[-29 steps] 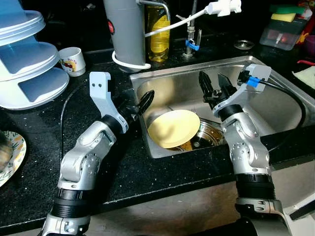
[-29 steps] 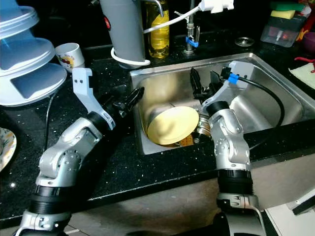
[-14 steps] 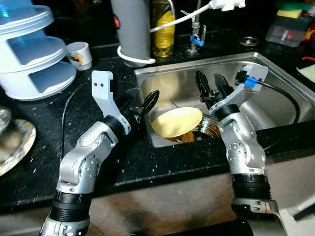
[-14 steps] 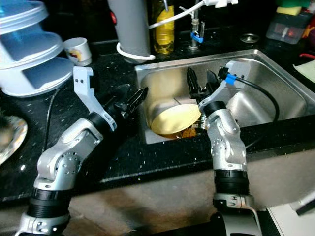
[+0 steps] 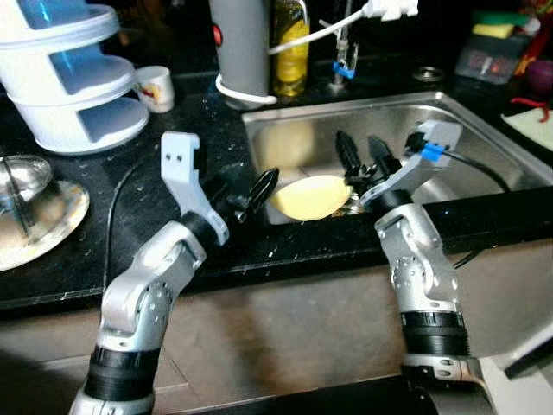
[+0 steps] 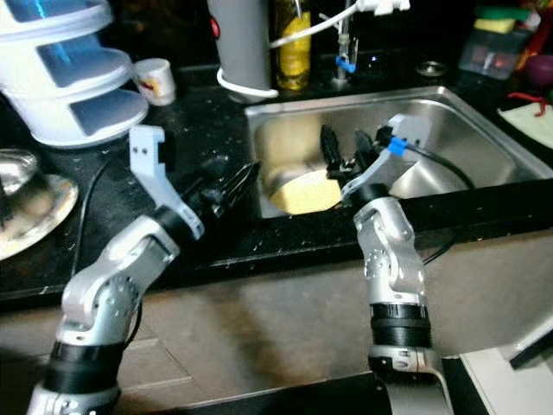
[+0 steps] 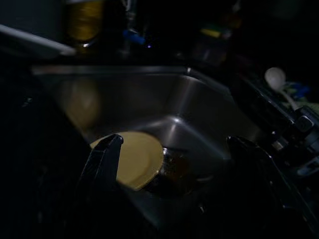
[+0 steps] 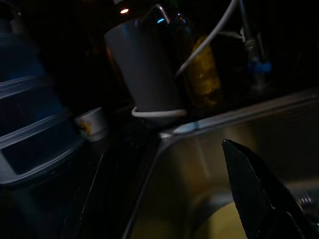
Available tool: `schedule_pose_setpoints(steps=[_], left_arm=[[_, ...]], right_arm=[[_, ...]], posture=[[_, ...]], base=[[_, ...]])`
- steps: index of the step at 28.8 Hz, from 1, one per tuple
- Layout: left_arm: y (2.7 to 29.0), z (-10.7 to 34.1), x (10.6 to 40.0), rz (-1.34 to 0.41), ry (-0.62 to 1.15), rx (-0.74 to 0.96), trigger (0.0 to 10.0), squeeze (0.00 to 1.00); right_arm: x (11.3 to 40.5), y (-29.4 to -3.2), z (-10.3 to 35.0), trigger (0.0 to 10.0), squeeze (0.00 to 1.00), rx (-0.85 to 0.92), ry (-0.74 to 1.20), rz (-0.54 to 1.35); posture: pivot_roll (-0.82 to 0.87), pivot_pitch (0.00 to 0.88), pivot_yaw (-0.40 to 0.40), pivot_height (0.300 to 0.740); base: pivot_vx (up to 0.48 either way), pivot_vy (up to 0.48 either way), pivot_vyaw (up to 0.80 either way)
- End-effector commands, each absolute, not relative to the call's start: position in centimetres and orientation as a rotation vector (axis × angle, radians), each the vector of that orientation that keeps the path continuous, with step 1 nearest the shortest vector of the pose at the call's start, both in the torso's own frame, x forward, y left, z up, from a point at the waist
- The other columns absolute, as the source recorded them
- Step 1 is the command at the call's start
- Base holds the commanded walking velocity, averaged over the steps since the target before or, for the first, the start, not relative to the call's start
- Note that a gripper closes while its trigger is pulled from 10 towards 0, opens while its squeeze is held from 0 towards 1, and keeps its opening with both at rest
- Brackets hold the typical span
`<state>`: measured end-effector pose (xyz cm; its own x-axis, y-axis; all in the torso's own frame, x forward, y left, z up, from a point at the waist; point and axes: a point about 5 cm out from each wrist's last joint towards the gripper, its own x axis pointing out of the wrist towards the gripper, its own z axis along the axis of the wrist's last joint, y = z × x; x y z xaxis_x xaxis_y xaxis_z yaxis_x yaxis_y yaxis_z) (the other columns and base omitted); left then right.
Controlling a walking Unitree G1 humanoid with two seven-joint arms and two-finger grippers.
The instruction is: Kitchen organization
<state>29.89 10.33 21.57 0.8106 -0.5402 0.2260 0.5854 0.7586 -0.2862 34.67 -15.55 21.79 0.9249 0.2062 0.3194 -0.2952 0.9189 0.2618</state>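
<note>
Yellow plate (image 5: 309,197) in sink (image 5: 484,130) (both tools spread).

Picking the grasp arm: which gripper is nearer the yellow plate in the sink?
Right, narrowly. The right gripper hovers open over the yellow plate's right edge inside the sink; the left gripper is at the sink's left rim, open, just beside the plate.

Yellow plate (image 5: 309,197), round, plain, is sitting inside steel sink (image 5: 471,130) at its near-left corner, tilted w/ face turned up and toward the robot, one edge leaning toward the sink's left wall, lower part hidden behind the front rim. It's lying beside the drain, seen in the left wrist view just next to it. Nothing is touching or gripping it.
</note>
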Motion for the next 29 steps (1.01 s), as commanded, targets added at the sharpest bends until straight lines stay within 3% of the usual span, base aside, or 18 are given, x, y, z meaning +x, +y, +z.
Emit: schedule_pose_setpoints(steps=[1,13,20,29], left_arm=[[10.2,21.6,29.9,-0.619,-0.127,-0.350,10.0,0.00],[10.7,21.3,29.0,-0.634,-0.163,-0.349,10.0,0.00],[9.9,20.6,26.8,-0.741,-0.163,-0.382,10.0,0.00],[10.3,19.4,23.7,-0.794,-0.151,-0.395,10.0,0.00]], right_arm=[[34.6,-15.5,21.9,10.0,0.00,0.321,-0.297,0.269],[34.2,-15.9,22.2,10.0,0.00,0.344,-0.328,0.321],[31.1,-15.2,22.3,10.0,0.00,0.495,-0.369,0.734],[28.8,-16.5,19.8,10.0,0.00,0.591,-0.291,0.839]], posture=[[0.04,0.000,0.035,0.740],[0.04,0.000,0.033,0.740],[0.04,0.000,0.026,0.740],[0.04,0.000,0.015,0.740]], base=[[0.000,0.000,0.00],[0.000,0.000,0.00],[0.000,0.000,0.00],[0.000,0.000,0.00]])
